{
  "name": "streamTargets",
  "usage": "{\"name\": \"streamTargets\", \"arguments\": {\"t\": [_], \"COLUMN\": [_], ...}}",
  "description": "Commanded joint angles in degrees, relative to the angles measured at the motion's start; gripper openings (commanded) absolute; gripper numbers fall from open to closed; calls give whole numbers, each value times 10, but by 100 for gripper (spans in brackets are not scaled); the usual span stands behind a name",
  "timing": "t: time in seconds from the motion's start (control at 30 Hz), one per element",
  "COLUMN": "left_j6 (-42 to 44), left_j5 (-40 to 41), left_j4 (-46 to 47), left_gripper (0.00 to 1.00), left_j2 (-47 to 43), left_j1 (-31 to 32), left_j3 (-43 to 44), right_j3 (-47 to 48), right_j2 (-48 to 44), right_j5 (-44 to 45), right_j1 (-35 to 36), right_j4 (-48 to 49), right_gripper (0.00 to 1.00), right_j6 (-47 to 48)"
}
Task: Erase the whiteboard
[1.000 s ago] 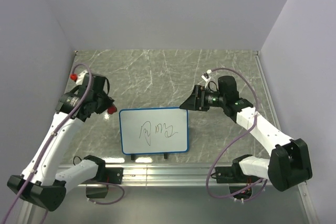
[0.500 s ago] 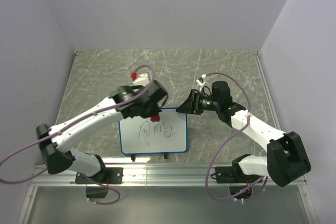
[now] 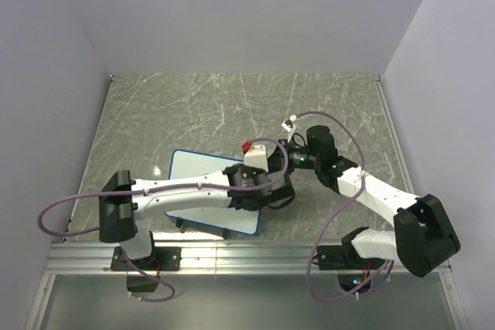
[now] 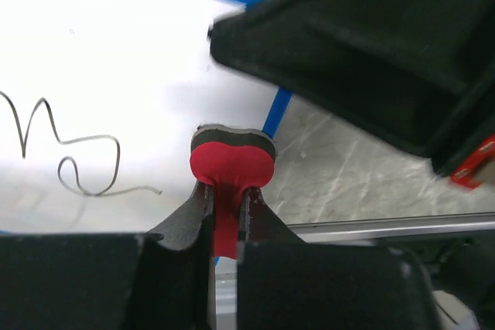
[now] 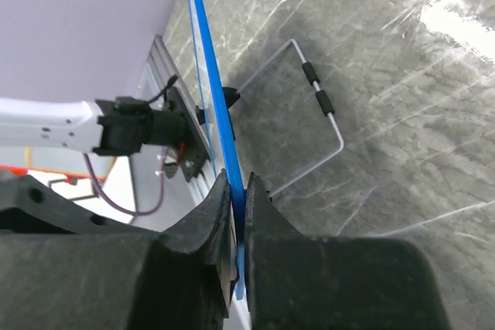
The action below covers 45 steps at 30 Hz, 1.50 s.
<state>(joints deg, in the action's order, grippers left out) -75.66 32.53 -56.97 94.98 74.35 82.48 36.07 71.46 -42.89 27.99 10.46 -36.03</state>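
The whiteboard (image 3: 199, 170) lies skewed on the marbled table, its far right corner lifted. In the left wrist view its white face (image 4: 116, 59) carries black scribbles (image 4: 77, 152). My left gripper (image 3: 271, 182) reaches across the board and is shut on a red eraser with a black pad (image 4: 232, 161), which sits at the board's right blue rim (image 4: 274, 113). My right gripper (image 5: 238, 191) is shut on that blue rim (image 5: 210, 75), seen edge-on. The eraser is hidden under the left wrist in the top view.
The board's wire stand with black feet (image 5: 313, 90) hangs over the grey marbled table (image 3: 232, 106). An aluminium rail (image 3: 232, 256) runs along the near edge. Purple cables loop from both arms, and walls close in the left, back and right.
My left arm has swung right across the board with the eraser. My right gripper has closed on the board's right rim. The board has turned and shifted left, and its right side has risen.
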Motion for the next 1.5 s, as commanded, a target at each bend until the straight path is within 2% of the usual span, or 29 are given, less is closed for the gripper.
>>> {"name": "streamTargets", "arguments": {"t": [0.0, 0.17, 0.23, 0.37, 0.43, 0.57, 0.67, 0.7, 0.8, 0.9, 1.0, 1.07, 1.2, 1.3, 1.47], "left_j6": [-85, -145, -201, -237, -237, -214, -166, -125, -64, -14, 1, 2, 9, 3, -4], "left_j5": [31, 38, 43, 37, 35, 44, 43, 39, 31, 3, 12, 26, 27, 25, 26], "left_j4": [12, 53, 30, 70, 104, 129, 162, 197, 257, 320, 338, 327, 338, 335, 337], "left_gripper": [0, 0, 0, 0, 0, 0, 0, 0, 0, 0, 0, 0, 0, 0, 0], "left_j2": [-1, -37, -49, -150, -195, -305, -354, -363, -368, -323, -243, -176, -96, -74, -109], "left_j1": [26, 38, 37, 9, -23, -99, -148, -175, -199, -192, -135, -96, -53, -46, -66], "left_j3": [-50, -175, -229, -347, -410, -472, -503, -508, -505, -450, -389, -312, -211, -194, -225], "right_j3": [-14, -41, -43, -37, -35, -34, -36, -36, -41, -44, -41, -40, -40, -40, -43], "right_j2": [-12, -25, -32, -48, -54, -58, -62, -64, -70, -70, -65, -63, -65, -68, -69], "right_j5": [69, 73, 78, 83, 81, 71, 68, 67, 66, 65, 64, 63, 63, 61, 57], "right_j1": [2, 2, 2, 1, 2, 2, 4, 3, 6, 7, 8, 8, 8, 8, 8], "right_j4": [-44, -70, -90, -124, -133, -130, -131, -133, -139, -139, -137, -138, -138, -139, -138], "right_gripper": [0, 0, 0, 0, 0, 0, 0, 0, 0, 0, 0, 0, 0, 0, 0], "right_j6": [25, 39, 51, 68, 70, 57, 51, 53, 56, 56, 58, 58, 60, 61, 63]}}
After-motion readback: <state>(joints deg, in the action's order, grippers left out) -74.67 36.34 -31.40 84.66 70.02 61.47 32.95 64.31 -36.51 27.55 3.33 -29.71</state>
